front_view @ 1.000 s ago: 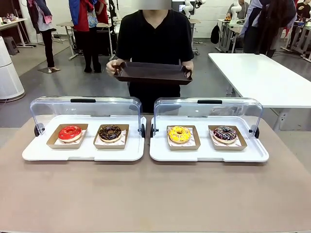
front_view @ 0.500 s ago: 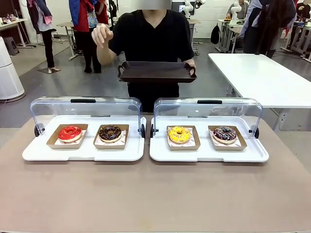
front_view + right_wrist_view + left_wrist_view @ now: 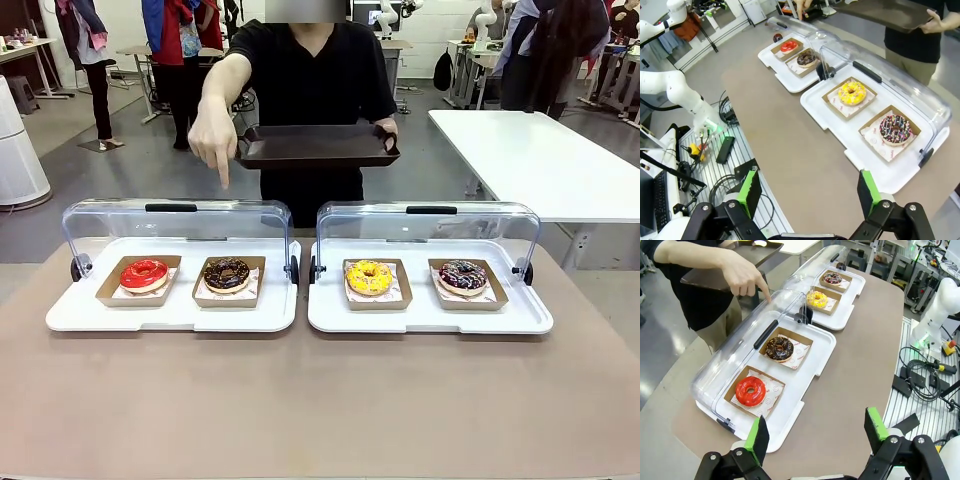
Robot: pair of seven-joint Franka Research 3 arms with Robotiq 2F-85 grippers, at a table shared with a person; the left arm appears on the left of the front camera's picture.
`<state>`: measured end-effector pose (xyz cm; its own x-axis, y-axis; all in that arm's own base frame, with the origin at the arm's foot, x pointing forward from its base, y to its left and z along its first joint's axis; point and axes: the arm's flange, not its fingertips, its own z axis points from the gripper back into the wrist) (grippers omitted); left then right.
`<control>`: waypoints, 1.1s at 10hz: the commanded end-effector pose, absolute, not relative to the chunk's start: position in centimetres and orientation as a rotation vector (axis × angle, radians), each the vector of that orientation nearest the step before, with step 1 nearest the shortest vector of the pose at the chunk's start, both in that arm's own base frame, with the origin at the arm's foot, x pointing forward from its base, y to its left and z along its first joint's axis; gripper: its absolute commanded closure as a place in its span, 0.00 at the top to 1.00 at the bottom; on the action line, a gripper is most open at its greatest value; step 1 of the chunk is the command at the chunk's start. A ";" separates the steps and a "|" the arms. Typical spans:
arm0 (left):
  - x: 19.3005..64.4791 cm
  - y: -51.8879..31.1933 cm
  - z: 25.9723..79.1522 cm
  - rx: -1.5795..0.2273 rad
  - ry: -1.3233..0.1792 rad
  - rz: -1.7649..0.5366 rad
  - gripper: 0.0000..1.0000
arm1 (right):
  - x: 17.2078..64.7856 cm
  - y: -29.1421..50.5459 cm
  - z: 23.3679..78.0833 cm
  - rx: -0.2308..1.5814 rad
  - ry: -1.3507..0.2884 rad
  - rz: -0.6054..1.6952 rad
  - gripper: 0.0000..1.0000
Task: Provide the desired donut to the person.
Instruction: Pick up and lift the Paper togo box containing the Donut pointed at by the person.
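The person [image 3: 310, 75] in a black T-shirt stands at the far side, holding a dark brown tray [image 3: 318, 145] in one hand. The other hand [image 3: 213, 140] points a finger down above the chocolate donut [image 3: 227, 273], which lies beside a red donut [image 3: 144, 273] in the left display tray [image 3: 170, 315]. A yellow donut [image 3: 369, 277] and a sprinkled dark donut [image 3: 463, 275] lie in the right display tray [image 3: 430, 318]. My left gripper [image 3: 815, 432] is open, high above the table's near edge. My right gripper [image 3: 806, 192] is open too, holding nothing.
Both display trays have clear domed lids [image 3: 175, 218] swung up at the back, with black handles. Each donut rests in a brown paper boat. A white table [image 3: 540, 155] stands at the right rear. Bystanders stand in the background.
The person took one hand off the dark tray, raised it, then stretched it forward and down to point over the chocolate donut. The tray is held one-handed now.
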<state>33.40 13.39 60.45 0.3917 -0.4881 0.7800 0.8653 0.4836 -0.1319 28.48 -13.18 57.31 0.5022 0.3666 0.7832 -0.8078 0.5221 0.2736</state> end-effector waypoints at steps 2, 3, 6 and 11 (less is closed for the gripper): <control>33.4 13.4 60.5 -0.586 -0.747 -0.924 1.00 | 28.7 -13.2 57.4 0.715 -0.752 0.794 1.00; 33.4 13.4 60.5 -0.586 -0.747 -0.924 1.00 | 28.7 -13.2 57.4 0.715 -0.752 0.794 1.00; 33.4 13.4 60.5 -0.586 -0.747 -0.924 1.00 | 28.7 -13.2 57.4 0.715 -0.752 0.794 1.00; 33.4 13.4 60.4 -0.586 -0.746 -0.924 1.00 | 28.7 -13.2 57.4 0.715 -0.752 0.794 1.00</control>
<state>33.40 13.39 60.45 0.3917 -0.4881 0.7799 0.8653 0.4836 -0.1319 28.44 -13.24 57.30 0.5029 0.3663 0.7829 -0.8071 0.5232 0.2737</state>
